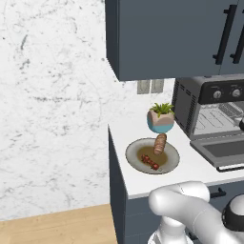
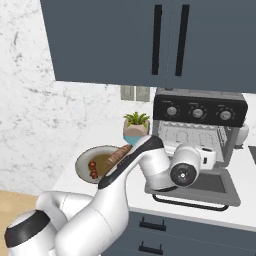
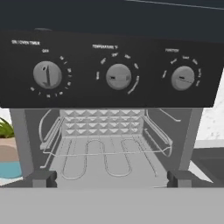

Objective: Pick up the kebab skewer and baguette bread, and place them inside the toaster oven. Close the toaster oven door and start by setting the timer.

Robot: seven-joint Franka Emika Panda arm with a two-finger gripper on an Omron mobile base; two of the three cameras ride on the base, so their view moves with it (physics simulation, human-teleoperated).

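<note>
Grey plate with kebab skewer and baguette bread; gripper open, empty-jawed.

The white arm rises from the base, bends at the elbow and reaches level toward the toaster oven. Its end effector (jaws spread wide, holding nothing) faces that oven's open front.
</note>
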